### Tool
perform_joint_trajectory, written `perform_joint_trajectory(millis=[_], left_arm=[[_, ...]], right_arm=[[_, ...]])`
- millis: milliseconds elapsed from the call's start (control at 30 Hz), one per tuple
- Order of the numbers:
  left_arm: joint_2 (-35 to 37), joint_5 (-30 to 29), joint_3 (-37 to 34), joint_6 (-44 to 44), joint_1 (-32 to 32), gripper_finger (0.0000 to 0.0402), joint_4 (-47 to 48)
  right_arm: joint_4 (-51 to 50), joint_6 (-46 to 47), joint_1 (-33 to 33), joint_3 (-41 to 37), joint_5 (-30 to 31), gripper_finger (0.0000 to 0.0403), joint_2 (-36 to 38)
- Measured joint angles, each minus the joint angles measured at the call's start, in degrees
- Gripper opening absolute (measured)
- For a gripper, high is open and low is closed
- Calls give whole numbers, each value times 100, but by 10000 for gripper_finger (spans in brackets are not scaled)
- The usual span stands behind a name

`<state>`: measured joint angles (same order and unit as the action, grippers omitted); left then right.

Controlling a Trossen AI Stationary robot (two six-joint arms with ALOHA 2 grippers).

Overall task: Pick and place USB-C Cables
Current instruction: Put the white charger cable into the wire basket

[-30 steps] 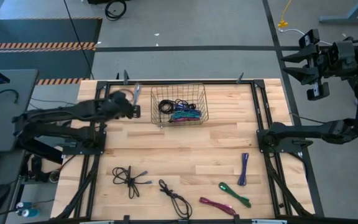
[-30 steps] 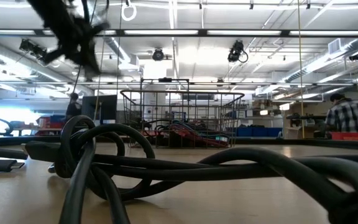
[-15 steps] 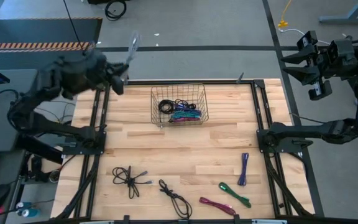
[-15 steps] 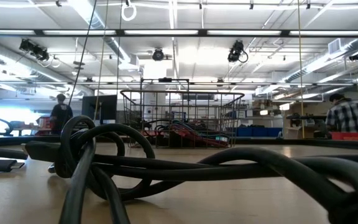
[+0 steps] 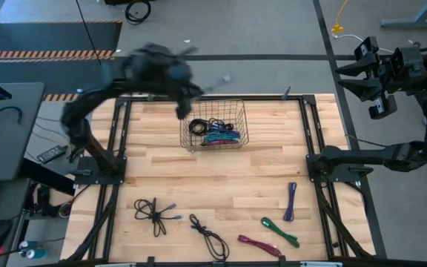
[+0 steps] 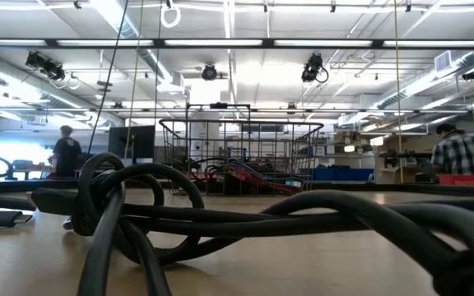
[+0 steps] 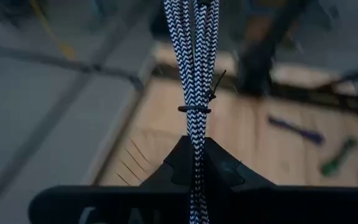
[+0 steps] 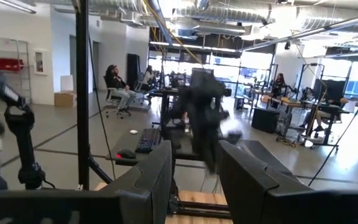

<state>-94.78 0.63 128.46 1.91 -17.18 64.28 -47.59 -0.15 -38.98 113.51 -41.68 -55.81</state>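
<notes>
Left arm swung from beyond the surface's far-left corner to above the wire basket (image 5: 214,124).
Left claw (image 7: 194,163) is pinched shut on a black-and-white braided cable (image 7: 195,68), blurred over the basket's far edge. Coiled black, teal and purple cables (image 5: 215,133) lie in the basket. Near the front edge, well away from the basket: two black cables (image 5: 155,213), magenta (image 5: 258,244), green (image 5: 280,232), purple (image 5: 290,202). Right claw (image 8: 194,171), spread and empty, is raised beyond the far-right corner.
</notes>
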Motion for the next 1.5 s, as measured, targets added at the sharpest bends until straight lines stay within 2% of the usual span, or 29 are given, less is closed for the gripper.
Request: perform_joint_trajectory(millis=[33,167,367,867,1167,1500], left_arm=[[-138,178,-121,-7,-55,16,148],[-689,261,-515,66,-158,16,690],[-1487,296,-636,507,-218,16,1312],[-2983,504,-635,1199,-216,16,1326],[-3460,514,-633,1377,-227,16,1310],[-3475,517,-852,1357,-227,16,1363]], right_arm=[[0,41,0,0,1,135,0],[-3,78,1,0,-26,135,0],[-7,159,0,0,-45,135,0],[-119,202,2,0,-67,135,0],[-149,196,0,0,-67,135,0],[-190,150,0,0,-67,135,0]])
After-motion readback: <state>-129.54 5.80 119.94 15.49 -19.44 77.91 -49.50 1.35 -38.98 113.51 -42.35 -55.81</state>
